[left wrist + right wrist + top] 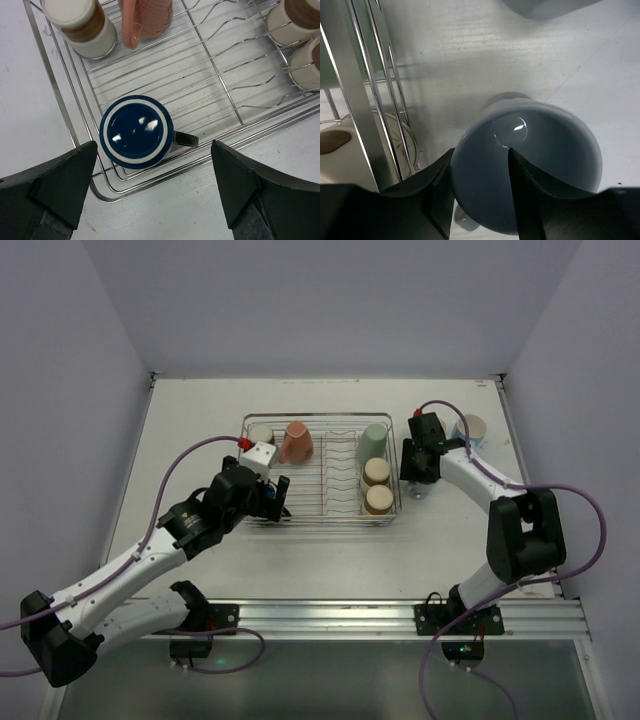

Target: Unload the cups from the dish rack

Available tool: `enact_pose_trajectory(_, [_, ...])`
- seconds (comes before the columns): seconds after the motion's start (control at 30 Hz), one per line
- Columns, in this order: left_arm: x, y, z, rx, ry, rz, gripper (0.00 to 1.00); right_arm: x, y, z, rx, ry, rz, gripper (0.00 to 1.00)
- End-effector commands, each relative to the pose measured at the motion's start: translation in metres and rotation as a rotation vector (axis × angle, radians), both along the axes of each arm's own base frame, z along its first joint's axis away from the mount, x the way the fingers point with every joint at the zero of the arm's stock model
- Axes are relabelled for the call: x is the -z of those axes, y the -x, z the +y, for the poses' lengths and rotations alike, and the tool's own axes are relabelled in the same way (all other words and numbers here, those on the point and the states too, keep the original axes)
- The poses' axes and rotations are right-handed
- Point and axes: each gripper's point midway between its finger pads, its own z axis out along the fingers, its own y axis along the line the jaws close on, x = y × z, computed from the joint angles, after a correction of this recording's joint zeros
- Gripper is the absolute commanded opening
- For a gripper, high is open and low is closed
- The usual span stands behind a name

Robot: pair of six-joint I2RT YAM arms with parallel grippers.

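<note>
**mugwatcher:** Biggest first: a matte white table (300,570) with a faint grain. On it, centre of the top view, is the dish rack (320,524), a rectangular basket of shiny thin chrome wire with low sides and wavy divider prongs down the middle.

**tinkr:** And the arms?

**mugwatcher:** The left gripper (154,146) hangs over the rack's lower left corner in the top view. It's spread wide with nothing in it, and the chunky black wedge fingers (60,185) sit in the bottom corners of the left wrist view. The right gripper (480,165) is just off the rack's right side, opening around the wall of the grey cup (545,165), one finger inside and one outside.

**tinkr:** Is the cup lifted or on the table?

**mugwatcher:** Can't tell. It's smooth and round with its mouth up, right beside the rack wires.

**tinkr:** Other cups?

**mugwatcher:** The glossy navy cup (136,131) is between the left fingers, a white ring round its top face and a dark handle pointing right. In the rack:
- Upper left: a brown-and-cream cup (261,433) next to a speckled salmon pink cup (296,442).
- Right side: a mint green cup (375,436), with two cream cups (377,486) below it.

A light blue cup (471,430) stands on the table at the upper right, outside the rack.
</note>
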Motion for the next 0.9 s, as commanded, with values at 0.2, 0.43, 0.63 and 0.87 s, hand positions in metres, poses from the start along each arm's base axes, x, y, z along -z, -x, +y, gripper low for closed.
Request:
enact_pose_trajectory(0.2, [0.004,-0.003,0.007,-0.027,-0.039,-0.001,1.00,-0.068,-0.013,0.000,0.023,-0.042,-0.225,0.64])
enact_pose_trajectory(0.43, [-0.027,-0.007,0.026,-0.139,0.019,-0.105,1.00,-0.163,0.014,0.057,-0.180,-0.212,-0.569,0.80])
enact_pose_trajectory(0.63, [-0.078,-0.004,0.062,-0.309,0.157,-0.281,1.00,-0.186,0.078,0.188,-0.717,-0.522,-0.602,0.93])
enact_pose_trajectory(0.87, [-0.109,0.010,0.096,-0.427,0.288,-0.425,1.00,-0.175,0.103,0.286,-0.949,-0.509,-0.537,0.99])
